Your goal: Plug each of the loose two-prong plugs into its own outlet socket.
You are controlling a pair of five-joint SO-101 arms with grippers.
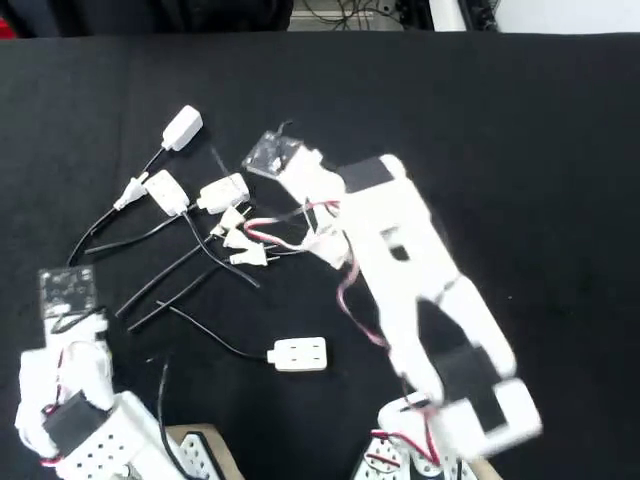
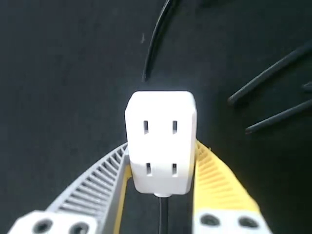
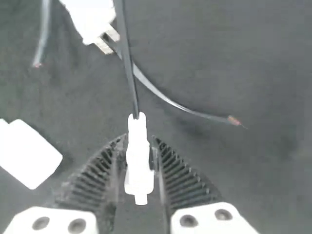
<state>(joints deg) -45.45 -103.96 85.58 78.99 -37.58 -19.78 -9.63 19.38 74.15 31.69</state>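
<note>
Two-prong plug (image 3: 138,165) sits pinched edge-on in the right gripper (image 3: 138,141), its cord (image 3: 127,63) running straight out past the fingertips. Left gripper (image 2: 161,148) clamps the outlet socket (image 2: 161,117), slots facing its wrist; the two look well apart.

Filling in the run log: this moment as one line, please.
left gripper: shut on outlet socket | right gripper: shut on plug | socket slots empty | other plugs loose on table
</note>
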